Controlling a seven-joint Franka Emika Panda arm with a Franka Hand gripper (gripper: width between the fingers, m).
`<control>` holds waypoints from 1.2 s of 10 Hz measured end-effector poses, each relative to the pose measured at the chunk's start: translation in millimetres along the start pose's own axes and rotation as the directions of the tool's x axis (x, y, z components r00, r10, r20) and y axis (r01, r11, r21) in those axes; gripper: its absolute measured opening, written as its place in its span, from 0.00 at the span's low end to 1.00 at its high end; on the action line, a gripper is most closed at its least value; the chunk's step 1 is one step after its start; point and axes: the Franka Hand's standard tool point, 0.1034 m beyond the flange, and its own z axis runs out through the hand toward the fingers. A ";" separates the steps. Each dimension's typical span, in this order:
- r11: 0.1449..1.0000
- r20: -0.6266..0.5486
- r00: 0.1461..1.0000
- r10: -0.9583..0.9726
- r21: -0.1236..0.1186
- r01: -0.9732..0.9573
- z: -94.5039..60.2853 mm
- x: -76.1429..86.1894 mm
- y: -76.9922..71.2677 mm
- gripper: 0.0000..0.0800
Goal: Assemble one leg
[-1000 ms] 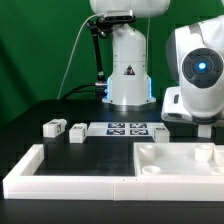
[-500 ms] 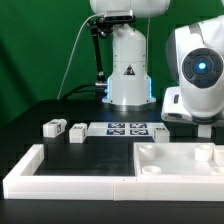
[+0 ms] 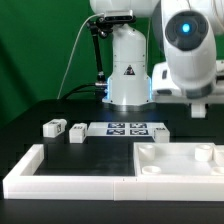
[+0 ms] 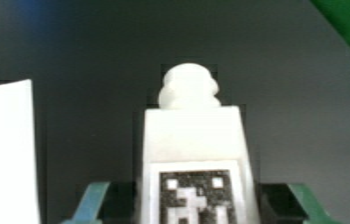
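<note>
The arm (image 3: 185,45) has risen toward the exterior view's top, so the leg (image 4: 191,150) is lifted clear of the black table (image 3: 30,112), probably in transit to the tabletop (image 3: 175,160). The teal fingers (image 4: 97,200) are clamped on its flanks. It is a smooth white plastic block with a rounded peg and a printed tag.

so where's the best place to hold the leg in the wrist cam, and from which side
Probably the two flat side walls at the tagged end of the leg, coming from the end away from its rounded peg. Those walls look parallel, so the fingers can sit flush and the peg stays free. The gripper looks closed on it that way.
</note>
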 end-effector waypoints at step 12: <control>0.978 -0.807 0.555 -0.202 -0.144 0.148 -68.1 18.5 -17.3 0.36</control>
